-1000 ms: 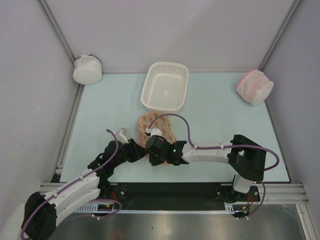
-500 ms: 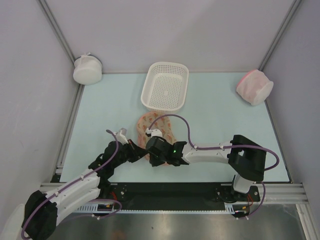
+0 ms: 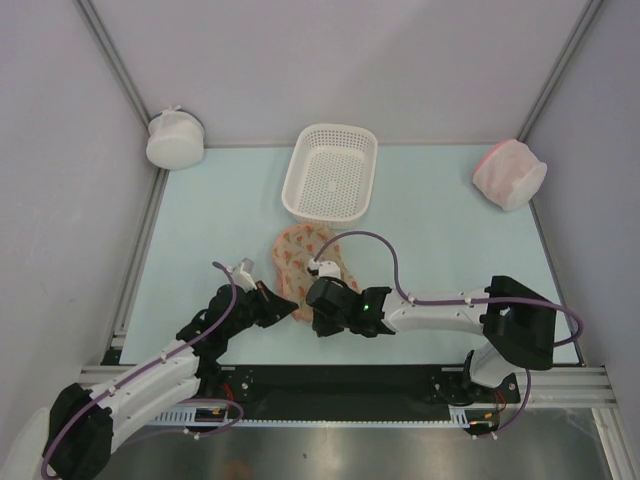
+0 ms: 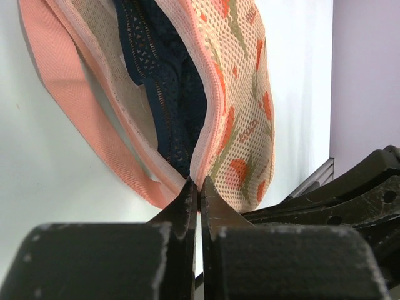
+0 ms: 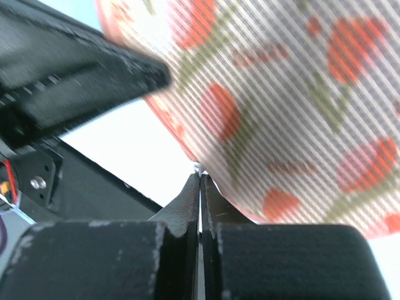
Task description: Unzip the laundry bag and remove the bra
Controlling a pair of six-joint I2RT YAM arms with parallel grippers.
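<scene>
From above, the laundry bag [image 3: 303,258] lies on the table's near middle, just short of the white basket [image 3: 330,170], which stands at the far side. The left gripper [image 3: 275,303] meets the bag's near-left edge, and the right gripper [image 3: 315,298] reaches across from the right to its near end. The two come in from opposite sides, probably so that one anchors the fabric while the other works the zip. A round white mesh pouch [image 3: 175,138] sits in the far-left corner and a pink-and-white one [image 3: 509,172] at the far right, both well apart from the work.

In the left wrist view, the jaws are pressed together on the bag's seam beside its pink edging [image 4: 75,100]. The mouth gapes above them, and the bra [image 4: 165,75] shows as navy lace inside, not yet out.

In the right wrist view, the jaws are closed tight against the printed bag's edge. A small metal glint [image 5: 197,167] sits at their tips, probably the zipper pull, though it is too small to be sure.
</scene>
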